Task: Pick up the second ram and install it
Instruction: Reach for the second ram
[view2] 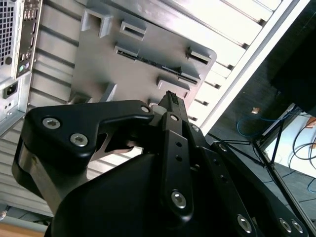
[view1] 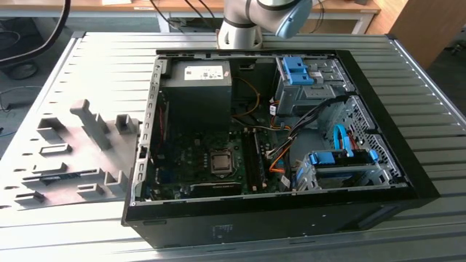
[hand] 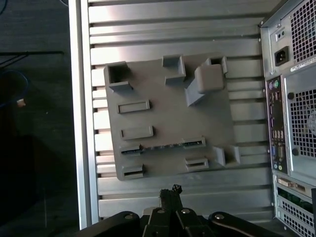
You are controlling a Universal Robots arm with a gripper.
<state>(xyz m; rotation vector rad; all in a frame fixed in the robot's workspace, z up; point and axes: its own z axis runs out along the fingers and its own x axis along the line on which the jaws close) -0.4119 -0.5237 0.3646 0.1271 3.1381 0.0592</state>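
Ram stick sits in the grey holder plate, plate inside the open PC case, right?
No. The ram stick does sit in the grey holder plate, but that lies on the slatted table beside the PC case, on the exterior view's left.

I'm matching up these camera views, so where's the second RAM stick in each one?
Exterior view: second ram lies on the grey holder plate, toward the exterior view's left.
First wrist view: second ram spans two slotted blocks.
Second wrist view: second ram, same blocks, on the plate.
Shared landmark: the grey holder plate.
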